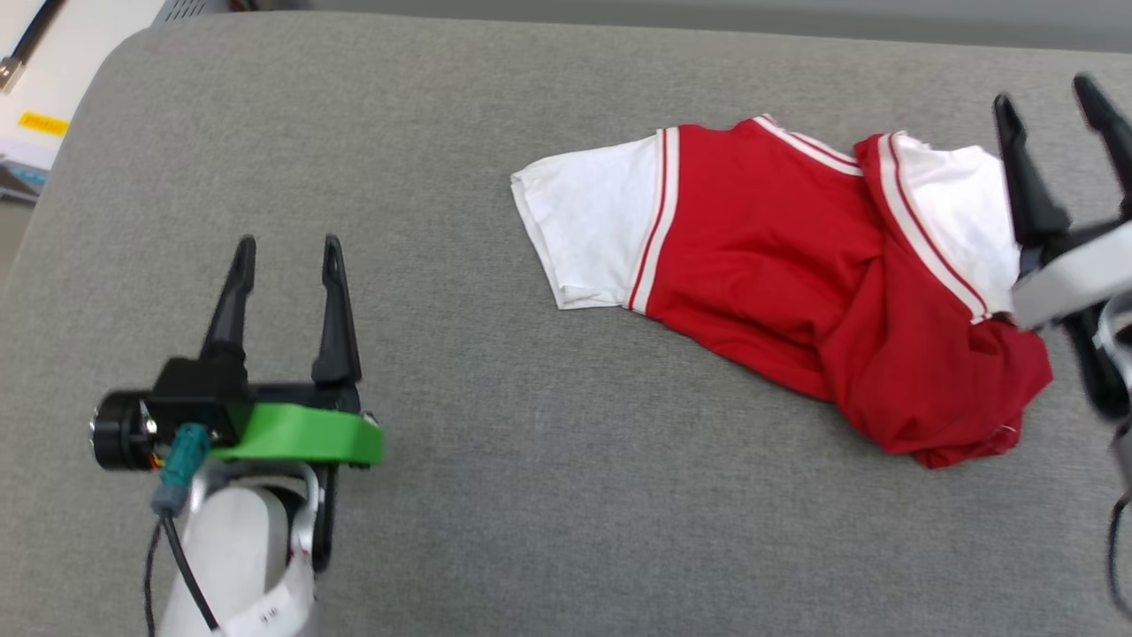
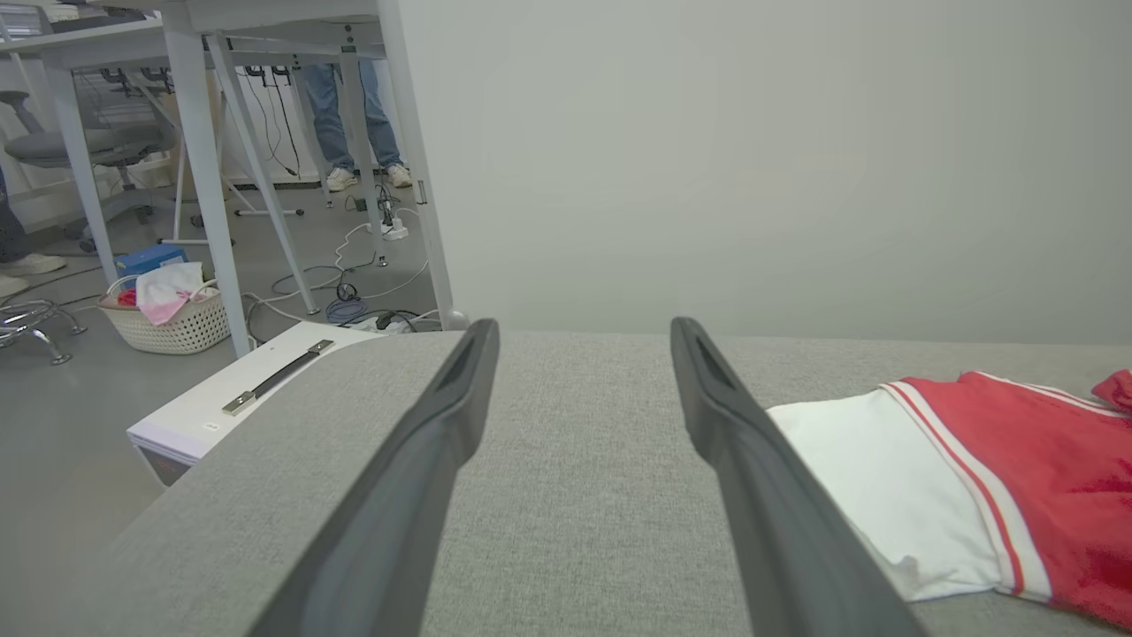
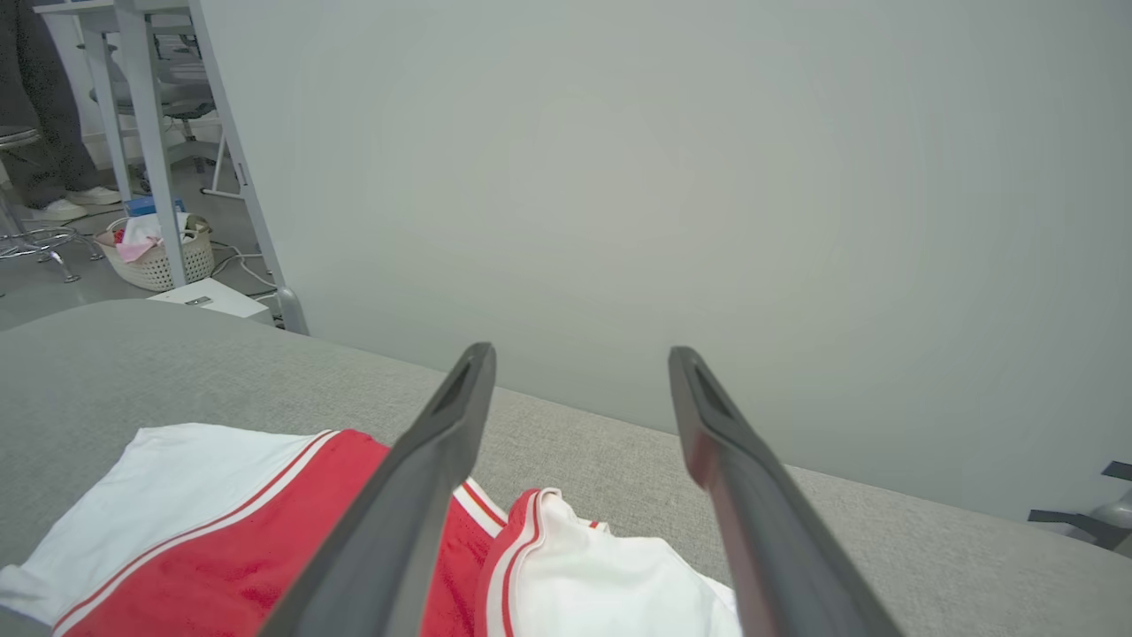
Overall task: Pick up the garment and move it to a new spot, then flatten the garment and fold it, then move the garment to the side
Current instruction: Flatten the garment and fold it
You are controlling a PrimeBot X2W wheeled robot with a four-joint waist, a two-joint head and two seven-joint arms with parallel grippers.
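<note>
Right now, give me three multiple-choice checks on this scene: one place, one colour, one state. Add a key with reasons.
1. Where does the garment lie on the grey surface?
A) at the left end
B) next to the right hand
C) hanging over the edge

2. What colour are its sleeves?
A) white
B) black
C) green

3. How is the right hand?
A) shut on the garment
B) shut, empty
C) open, empty

Key:
1 B: the head view shows it beside the right hand, well away from the left hand.
2 A: both sleeves are white against the red body.
3 C: its fingers stand apart with nothing between them.
</note>
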